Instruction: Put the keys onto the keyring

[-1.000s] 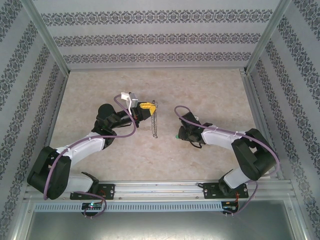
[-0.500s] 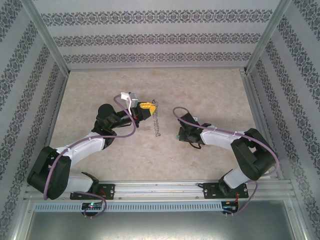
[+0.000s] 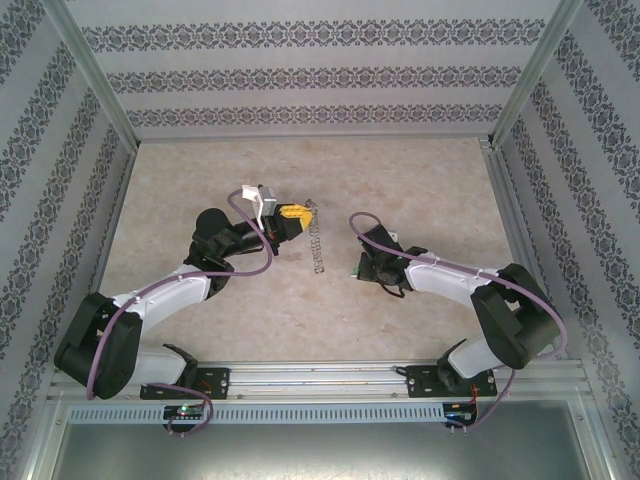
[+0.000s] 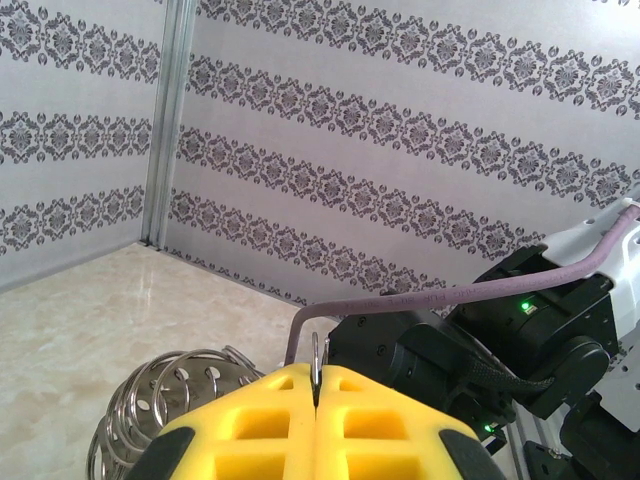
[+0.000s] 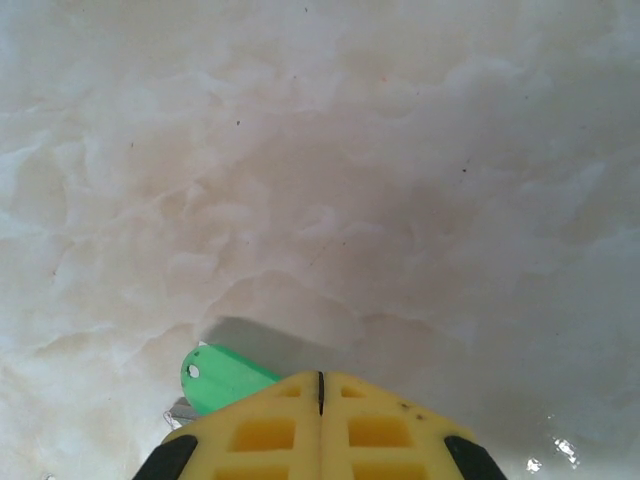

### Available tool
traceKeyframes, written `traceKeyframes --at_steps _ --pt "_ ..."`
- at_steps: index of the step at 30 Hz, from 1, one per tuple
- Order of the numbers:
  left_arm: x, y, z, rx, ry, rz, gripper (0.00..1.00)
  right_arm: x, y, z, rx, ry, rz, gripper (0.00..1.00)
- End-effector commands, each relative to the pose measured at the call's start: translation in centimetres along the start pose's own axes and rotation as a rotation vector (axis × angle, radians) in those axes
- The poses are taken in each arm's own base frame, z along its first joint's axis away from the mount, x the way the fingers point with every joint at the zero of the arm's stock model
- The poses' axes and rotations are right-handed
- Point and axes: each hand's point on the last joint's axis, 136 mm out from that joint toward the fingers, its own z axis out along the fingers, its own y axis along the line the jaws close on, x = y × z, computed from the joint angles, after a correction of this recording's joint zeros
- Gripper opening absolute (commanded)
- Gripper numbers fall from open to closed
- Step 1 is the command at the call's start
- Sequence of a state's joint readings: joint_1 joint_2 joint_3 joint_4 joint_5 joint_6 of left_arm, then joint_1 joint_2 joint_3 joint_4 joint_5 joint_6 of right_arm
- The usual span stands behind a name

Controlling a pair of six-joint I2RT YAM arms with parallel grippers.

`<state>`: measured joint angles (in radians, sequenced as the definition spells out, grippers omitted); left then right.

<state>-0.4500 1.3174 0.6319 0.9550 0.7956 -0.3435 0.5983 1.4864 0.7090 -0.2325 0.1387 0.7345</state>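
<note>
Left wrist view: left gripper [image 4: 316, 390] closed on the keyring [image 4: 160, 395] wire, loops at its left; right wrist view: right gripper [image 5: 320, 392] closed, key [image 5: 222, 377] protruding at its left, clamping unconfirmed.

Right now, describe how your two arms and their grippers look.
Both arms, left arm and right arm, have white links between bulky black joint housings. A purple cable loops along each one. A small green light glows on the right arm's black housing. The left gripper and right gripper carry bright yellow fingers moulded with square recesses.
</note>
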Motion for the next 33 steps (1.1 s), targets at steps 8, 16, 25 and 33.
traceKeyframes --at_steps 8,16,25,33 --pt "-1.3 -1.3 0.2 0.045 -0.036 0.080 0.00 -1.8 1.6 -2.2 -0.130 -0.086 -0.052 0.00" --pt "-0.3 -2.5 1.1 0.099 0.004 0.136 0.00 -7.1 5.2 -11.0 -0.533 -0.331 -0.088 0.00" --pt "-0.2 -3.1 2.7 0.119 0.043 0.164 0.00 -9.9 7.4 -21.5 -0.825 -0.584 -0.200 0.00" --pt "-0.3 -3.6 3.8 0.152 0.059 0.173 0.00 -9.3 8.7 -26.5 -0.969 -0.684 -0.297 0.00"
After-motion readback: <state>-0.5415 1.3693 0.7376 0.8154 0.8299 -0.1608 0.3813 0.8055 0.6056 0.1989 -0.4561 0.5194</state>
